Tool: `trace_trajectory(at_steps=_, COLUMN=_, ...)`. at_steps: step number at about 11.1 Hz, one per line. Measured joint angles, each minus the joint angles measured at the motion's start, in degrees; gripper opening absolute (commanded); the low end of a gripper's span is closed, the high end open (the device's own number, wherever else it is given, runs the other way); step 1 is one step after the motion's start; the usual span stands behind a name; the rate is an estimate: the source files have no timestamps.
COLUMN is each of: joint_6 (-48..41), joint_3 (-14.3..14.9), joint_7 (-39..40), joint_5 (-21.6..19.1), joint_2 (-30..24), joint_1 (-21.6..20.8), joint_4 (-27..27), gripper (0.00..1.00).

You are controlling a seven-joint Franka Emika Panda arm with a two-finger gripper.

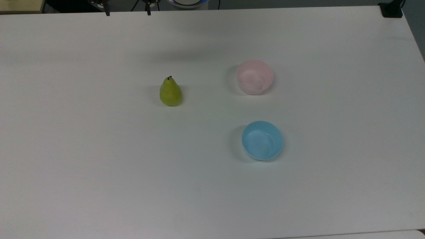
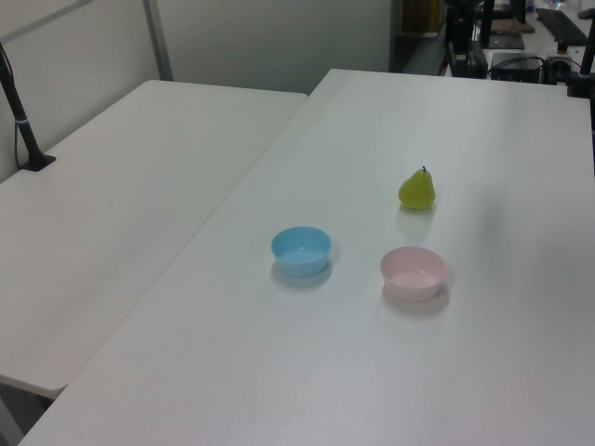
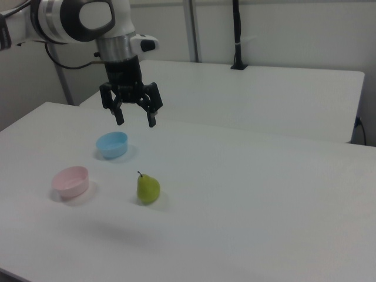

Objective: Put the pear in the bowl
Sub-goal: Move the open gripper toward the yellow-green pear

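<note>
Step in hand: approach, nothing grasped. The hand (image 3: 135, 117) hangs above the desk (image 1: 99, 166), fingers apart, empty. The pear (image 1: 170, 92) stands upright, well apart from the pink bowl (image 1: 255, 77); a blue bowl (image 1: 262, 140) sits near the pink bowl. Next move: descend over the pear. The pear's far side is hidden.

Pear (image 1: 170, 92) and two bowls on the table (image 1: 99, 166)
In the top view, the pear stands left of the bowl (image 1: 255, 77); the second bowl (image 1: 262, 140) sits below it.
</note>
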State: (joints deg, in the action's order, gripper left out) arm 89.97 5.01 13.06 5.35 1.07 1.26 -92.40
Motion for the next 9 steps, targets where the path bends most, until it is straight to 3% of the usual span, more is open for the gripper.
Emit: trace_trajectory(at_steps=9, joint_6=1.6, joint_3=-0.1, joint_7=0.3, joint_5=0.0, joint_2=3.2, joint_1=-0.2, joint_4=-0.1, gripper=1.00)
